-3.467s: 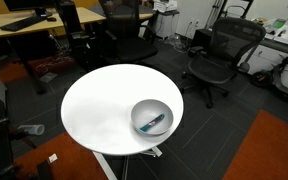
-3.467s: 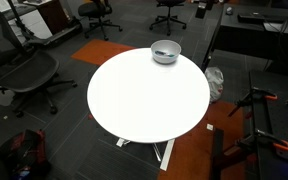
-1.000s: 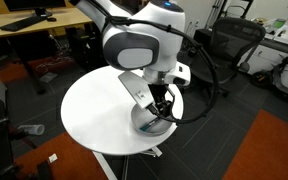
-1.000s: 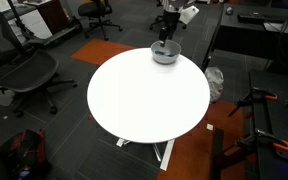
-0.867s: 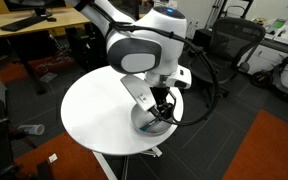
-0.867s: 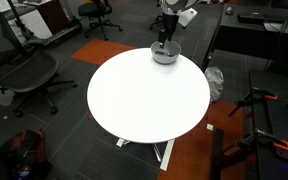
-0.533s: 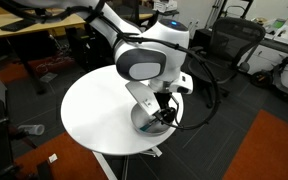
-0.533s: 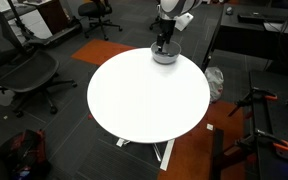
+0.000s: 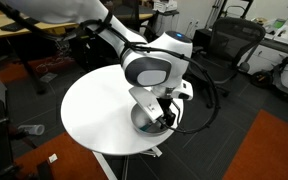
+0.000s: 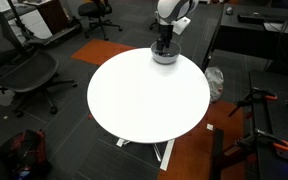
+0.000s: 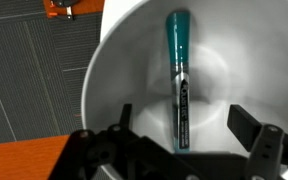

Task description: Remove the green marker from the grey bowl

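Note:
The green marker (image 11: pixel 178 75) lies in the grey bowl (image 11: pixel 124 60), seen from above in the wrist view. My gripper (image 11: pixel 181 122) is open, its two fingers on either side of the marker's near end, low inside the bowl. In both exterior views the arm hangs over the bowl (image 9: pixel 144 122) (image 10: pixel 164 57), which sits near the edge of the round white table (image 9: pixel 99 105) (image 10: pixel 144 95). The gripper (image 9: pixel 165 118) (image 10: pixel 163 46) hides most of the marker there.
Office chairs (image 9: pixel 219 55) (image 10: pixel 24 75) stand around the table on dark carpet. An orange carpet patch (image 11: pixel 24 160) and an orange object (image 11: pixel 69 8) lie on the floor beyond the table's edge.
The arm, absent 3.5 s ago, has come over the bowl and over the last second has lowered the gripper into it, around the marker.

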